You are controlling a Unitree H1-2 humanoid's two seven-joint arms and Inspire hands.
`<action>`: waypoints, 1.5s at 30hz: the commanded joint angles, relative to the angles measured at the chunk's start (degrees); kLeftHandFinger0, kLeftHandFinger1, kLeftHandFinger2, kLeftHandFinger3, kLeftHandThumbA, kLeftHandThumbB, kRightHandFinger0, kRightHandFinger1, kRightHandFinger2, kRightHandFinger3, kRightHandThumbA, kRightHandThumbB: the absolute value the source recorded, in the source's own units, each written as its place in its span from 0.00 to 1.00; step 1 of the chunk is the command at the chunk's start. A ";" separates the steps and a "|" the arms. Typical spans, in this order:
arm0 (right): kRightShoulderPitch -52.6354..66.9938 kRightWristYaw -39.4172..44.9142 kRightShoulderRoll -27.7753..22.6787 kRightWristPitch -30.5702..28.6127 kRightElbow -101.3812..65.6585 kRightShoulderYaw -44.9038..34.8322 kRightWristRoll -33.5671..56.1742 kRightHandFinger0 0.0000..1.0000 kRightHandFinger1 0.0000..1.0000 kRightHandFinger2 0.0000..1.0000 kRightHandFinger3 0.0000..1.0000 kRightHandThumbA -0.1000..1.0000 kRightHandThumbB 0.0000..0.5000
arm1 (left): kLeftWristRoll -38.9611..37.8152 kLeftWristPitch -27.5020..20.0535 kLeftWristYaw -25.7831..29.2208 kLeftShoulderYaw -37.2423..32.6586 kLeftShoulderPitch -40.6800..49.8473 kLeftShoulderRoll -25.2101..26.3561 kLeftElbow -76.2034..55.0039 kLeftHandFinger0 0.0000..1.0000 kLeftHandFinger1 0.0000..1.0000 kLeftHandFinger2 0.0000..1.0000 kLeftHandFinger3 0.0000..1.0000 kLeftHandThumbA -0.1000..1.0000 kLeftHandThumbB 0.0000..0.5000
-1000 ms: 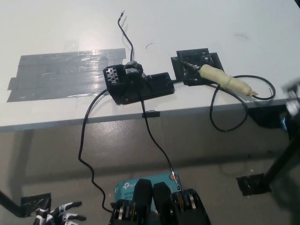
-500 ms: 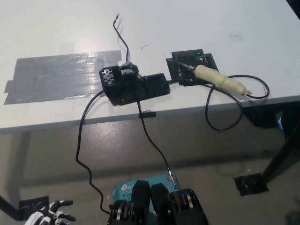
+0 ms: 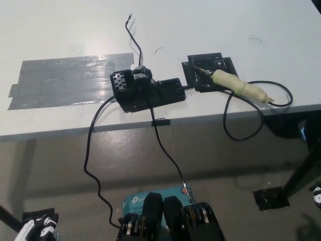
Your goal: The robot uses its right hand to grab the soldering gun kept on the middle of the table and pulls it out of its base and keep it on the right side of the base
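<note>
the soldering gun (image 3: 239,87) lies on the white worktop (image 3: 200,30), tip resting on its black base (image 3: 209,73). the white left hand (image 3: 34,228) sits at the bottom left, fingers impossible to tell. the teal box (image 3: 138,200) below has unreadable print.

A wide patch of grey tape (image 3: 70,80) is stuck flat on the white table (image 3: 210,25), left of centre. A small black clip (image 3: 161,121) sits on the table's front edge. Below, on the floor, lie a teal box (image 3: 136,201) (its print too small to read) and a black foot plate (image 3: 271,197) at the right.
</note>
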 commanded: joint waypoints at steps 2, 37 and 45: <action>-1.19 -1.38 -2.02 -3.26 -0.25 1.12 1.43 0.03 0.15 0.41 0.85 0.30 0.40 | 0.75 -0.28 1.38 0.55 0.07 1.28 -1.23 0.15 0.18 0.19 0.29 0.54 0.81; -1.60 0.15 -4.96 -1.43 0.23 4.21 3.11 0.00 0.10 0.33 0.99 0.28 0.39 | 1.50 -3.47 -2.91 -3.86 1.79 7.15 -0.05 0.79 0.95 1.00 1.00 1.00 0.96; -1.62 0.05 -5.32 -0.76 -0.26 4.54 3.76 0.00 0.10 0.32 1.00 0.25 0.41 | 1.82 -3.53 -2.69 -3.73 1.56 7.10 -0.01 0.87 0.98 1.00 1.00 1.00 0.95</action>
